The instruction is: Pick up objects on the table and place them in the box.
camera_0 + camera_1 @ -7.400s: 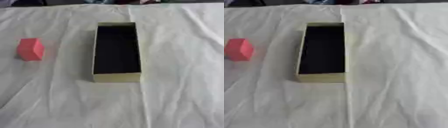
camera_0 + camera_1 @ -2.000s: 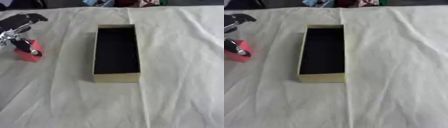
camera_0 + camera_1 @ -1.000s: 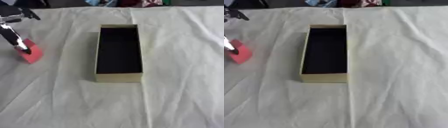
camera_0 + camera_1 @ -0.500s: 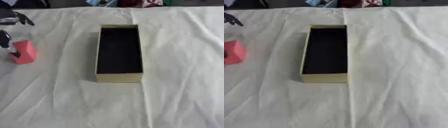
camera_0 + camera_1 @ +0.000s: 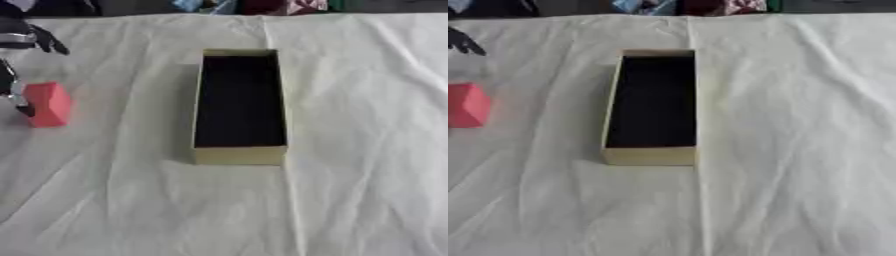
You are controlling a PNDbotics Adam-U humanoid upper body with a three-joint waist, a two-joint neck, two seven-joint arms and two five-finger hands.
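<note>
A pink-red block (image 5: 50,104) stands on the white cloth at the far left. My left hand (image 5: 16,92) is mostly cut off by the left edge of the left eye view. One dark finger lies against the block's left side, and the other fingers (image 5: 42,40) are spread above and behind it, apart from it. Nothing is curled round the block. In the middle stands a long tan cardboard box (image 5: 239,155), open at the top, with a dark inside that holds nothing. My right hand shows in neither view.
A wrinkled white cloth (image 5: 350,150) covers the whole table. Several colourful things (image 5: 262,6) lie along the far edge, beyond the cloth.
My left hand came in over the block, then drew back to the left edge. The block stays on the cloth, shifted and turned a little.
</note>
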